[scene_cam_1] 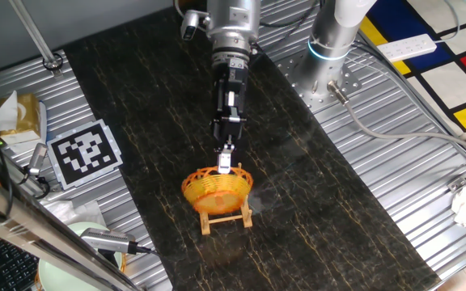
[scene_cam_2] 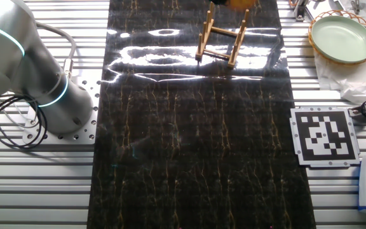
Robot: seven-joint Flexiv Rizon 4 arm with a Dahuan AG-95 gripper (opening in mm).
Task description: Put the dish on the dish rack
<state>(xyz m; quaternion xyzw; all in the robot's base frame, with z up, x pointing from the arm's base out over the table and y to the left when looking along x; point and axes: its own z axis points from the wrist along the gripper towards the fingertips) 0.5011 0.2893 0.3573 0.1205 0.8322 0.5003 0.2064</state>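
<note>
The dark marbled worktop [scene_cam_1: 314, 186] lies between ribbed metal panels, with the arm's grey base [scene_cam_2: 37, 83] (a blue ring glows on it) bolted at one side. A square card [scene_cam_1: 86, 153] printed with a black-and-white code pattern, no readable words, lies on the metal. A pale green plate [scene_cam_2: 343, 38] sits near it. The bowl [scene_cam_1: 215, 191] is held in the air, clear of the wooden rack [scene_cam_1: 226, 217], tilted. The tool [scene_cam_1: 226, 166] is at the bowl's far rim, pinching it.
</note>
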